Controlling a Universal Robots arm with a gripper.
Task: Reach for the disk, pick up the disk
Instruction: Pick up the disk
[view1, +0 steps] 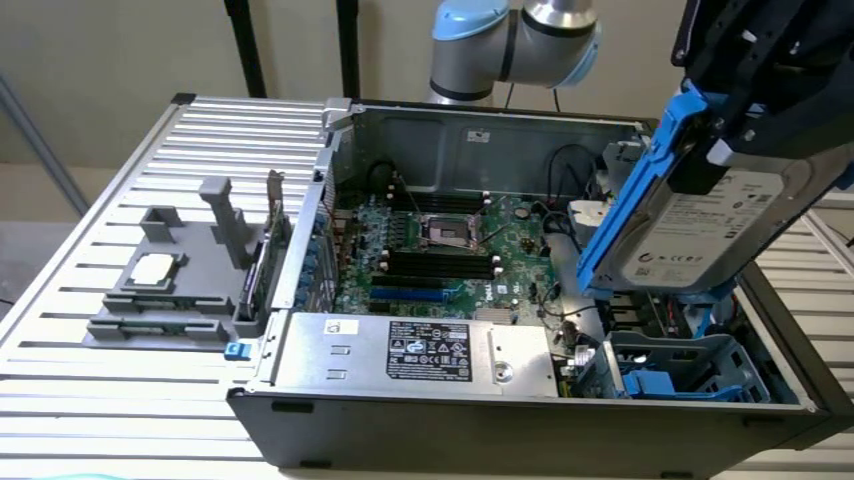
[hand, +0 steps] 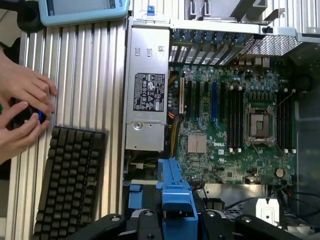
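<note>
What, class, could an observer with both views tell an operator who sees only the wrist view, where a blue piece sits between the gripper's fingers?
Observer: That blue piece is the carrier of the disk. The gripper is clamped on it and holds it above the computer case.
Operator: Is it level?
Observer: No, it hangs tilted, with its white label facing the exterior camera.
Operator: What is under it?
Observer: A blue drive cage, in the case's corner at the exterior view's right.

Silver arm (view1: 554, 20), light-blue joint caps, black hand (hand: 177, 225)
</note>
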